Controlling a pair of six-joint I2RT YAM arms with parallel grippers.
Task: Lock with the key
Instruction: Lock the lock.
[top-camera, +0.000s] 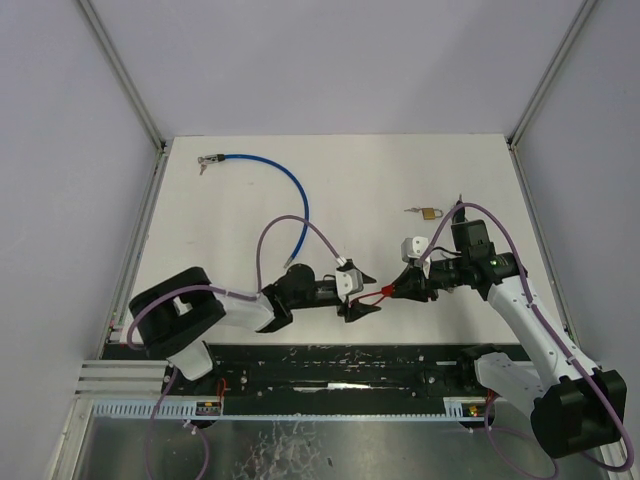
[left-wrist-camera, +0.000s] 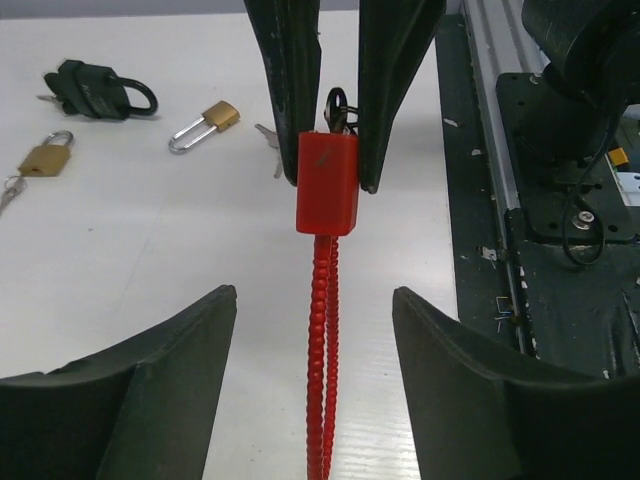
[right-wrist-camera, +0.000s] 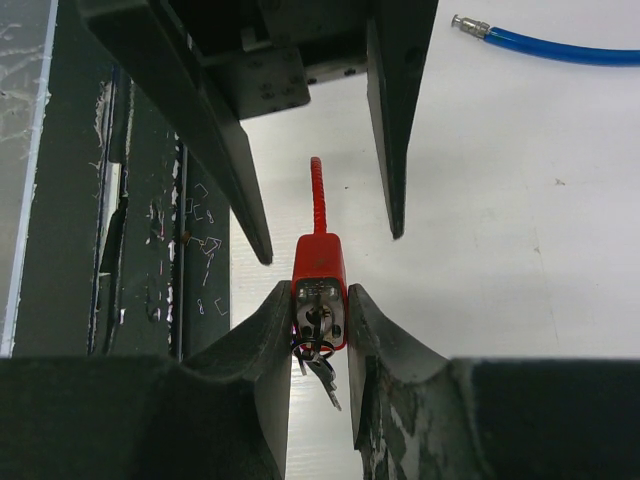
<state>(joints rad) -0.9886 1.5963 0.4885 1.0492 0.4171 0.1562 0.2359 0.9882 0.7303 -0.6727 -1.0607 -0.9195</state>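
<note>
While right jaws pinch red lock (right-wrist-camera: 319, 265), left jaws spread; dark padlock (left-wrist-camera: 95, 92) seen from left wrist and, partly hidden, from above.

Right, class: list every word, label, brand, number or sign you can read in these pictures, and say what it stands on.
None can be read. The red lock body bears only a faint scratch-like mark, no letters. Any stamping on the brass padlocks and the dark padlock is too small or blurred to read.

We see bright, even overhead light; the table (right-wrist-camera: 520, 200) beyond the right gripper (right-wrist-camera: 318, 298) looks washed out, its shadows faint.
</note>
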